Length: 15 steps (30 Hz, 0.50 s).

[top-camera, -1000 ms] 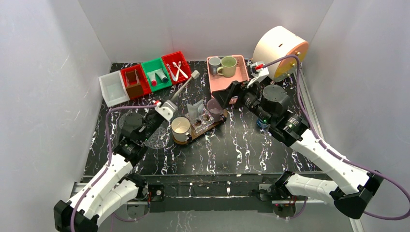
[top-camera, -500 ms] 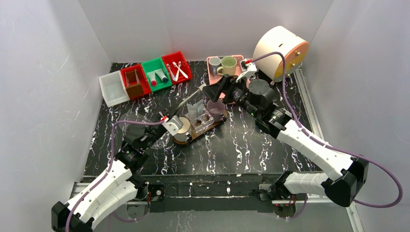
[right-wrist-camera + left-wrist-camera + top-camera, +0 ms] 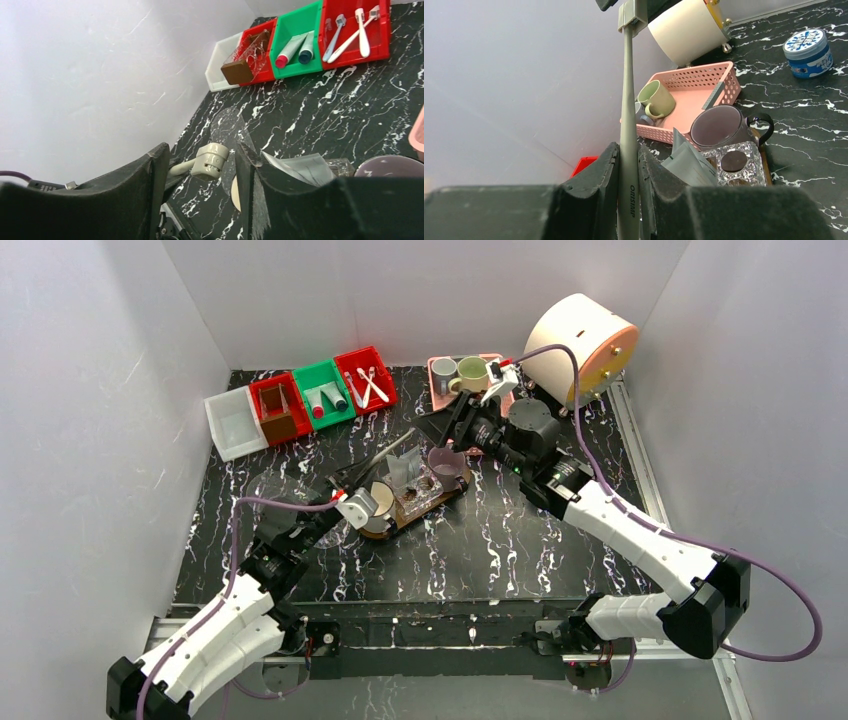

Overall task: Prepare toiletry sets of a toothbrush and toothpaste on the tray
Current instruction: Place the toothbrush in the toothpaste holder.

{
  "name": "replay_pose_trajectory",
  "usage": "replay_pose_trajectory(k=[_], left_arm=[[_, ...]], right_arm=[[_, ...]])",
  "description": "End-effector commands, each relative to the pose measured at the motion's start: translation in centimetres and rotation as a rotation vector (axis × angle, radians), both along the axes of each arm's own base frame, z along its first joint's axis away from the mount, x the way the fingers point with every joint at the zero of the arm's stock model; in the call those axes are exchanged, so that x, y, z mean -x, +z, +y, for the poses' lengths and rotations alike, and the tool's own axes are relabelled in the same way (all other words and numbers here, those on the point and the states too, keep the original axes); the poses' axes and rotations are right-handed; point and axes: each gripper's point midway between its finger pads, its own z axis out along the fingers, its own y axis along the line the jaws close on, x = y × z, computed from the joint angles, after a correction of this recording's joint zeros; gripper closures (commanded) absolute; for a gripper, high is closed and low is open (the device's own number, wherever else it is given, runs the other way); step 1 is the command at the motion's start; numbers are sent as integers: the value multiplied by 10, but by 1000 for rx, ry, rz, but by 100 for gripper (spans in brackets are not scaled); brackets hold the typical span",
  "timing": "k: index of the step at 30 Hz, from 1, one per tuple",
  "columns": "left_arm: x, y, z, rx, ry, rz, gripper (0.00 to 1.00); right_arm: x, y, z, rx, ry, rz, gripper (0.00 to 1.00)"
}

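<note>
1. The top view shows its fingers reaching out past the wrist, and my left wrist camera shows the left gripper (image 3: 629,155) clamped on the toothbrush (image 3: 628,100) handle. I cannot make out the bristles.
2. The right gripper (image 3: 202,150) has its jaws apart, one finger on each side of the brush head, with a gap on both sides.
3. The toothbrush is slender and pale grey-beige. It is held off the table near the tray's left end, slanting toward the pink basket (image 3: 704,75).
4. The tray (image 3: 455,490) is dark brown and lies mid-table, mostly covered by a cream mug (image 3: 383,495), a purple mug (image 3: 445,462) and clear plastic (image 3: 405,470).
5. The tabletop (image 3: 500,540) is black with white veins, and the walls (image 3: 400,300) are plain white.
</note>
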Motion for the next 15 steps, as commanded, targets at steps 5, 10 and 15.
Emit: replay_pose_trajectory(k=[5,10,15], left_arm=[[7,16,2,32,-10,-73,100],[7,16,2,30,-12,-75,100],[7,14,1,26,-15,-72,100]], right_arm=[[3,25,3,-91,48,-23,53],[4,23,3,-96,62,-15,66],[6,23,-1,-106,66,-21,81]])
